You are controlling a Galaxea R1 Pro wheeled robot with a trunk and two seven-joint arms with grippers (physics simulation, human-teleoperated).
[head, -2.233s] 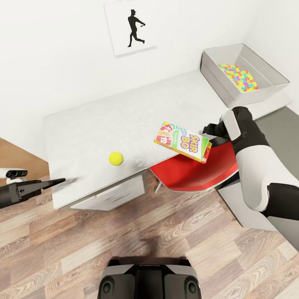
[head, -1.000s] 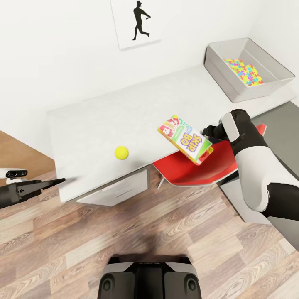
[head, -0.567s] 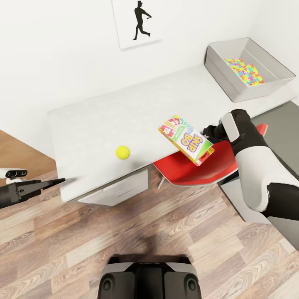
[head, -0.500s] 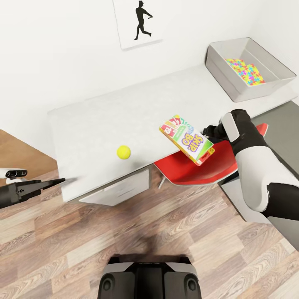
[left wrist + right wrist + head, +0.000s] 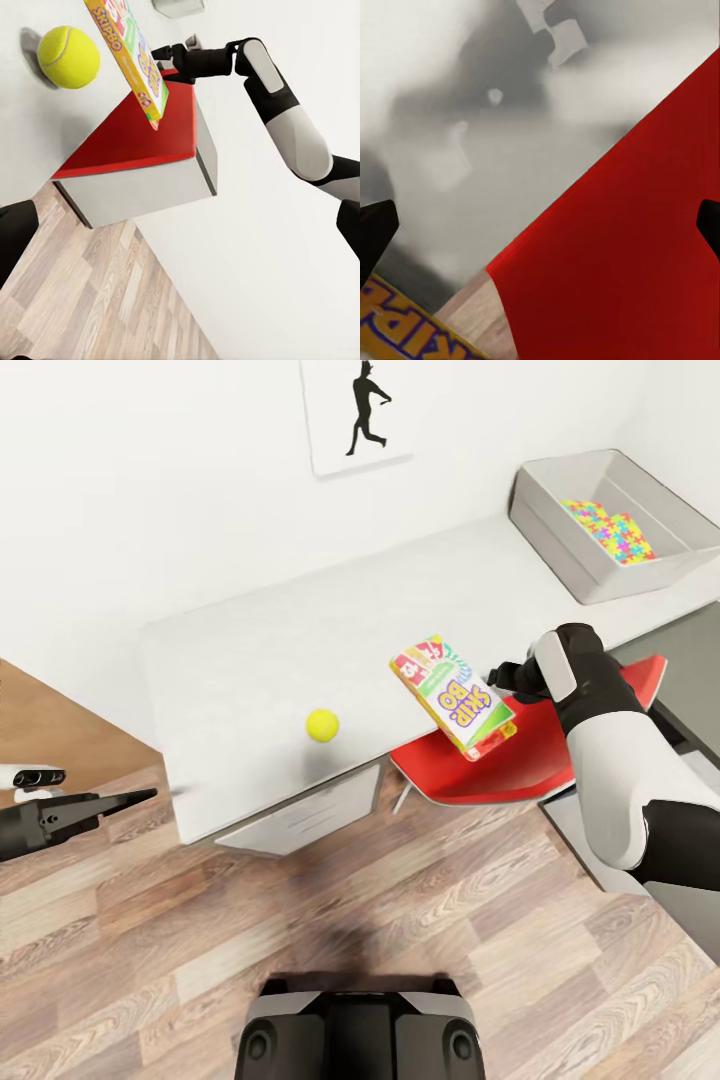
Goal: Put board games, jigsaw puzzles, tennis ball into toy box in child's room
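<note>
Inside the shallow light grey toy box colourful jigsaw puzzles are lying while your right gripper is open beside the green-white Skip-Bo game box; left gripper jaws open.

Our right arm reaches in from the lower right of the head view, elbow bent, forearm running up toward the frame's centre-right, its tool open beside a card box. Our left tool pokes in at the left edge, dark fingers wide apart, level, pointing right.
</note>
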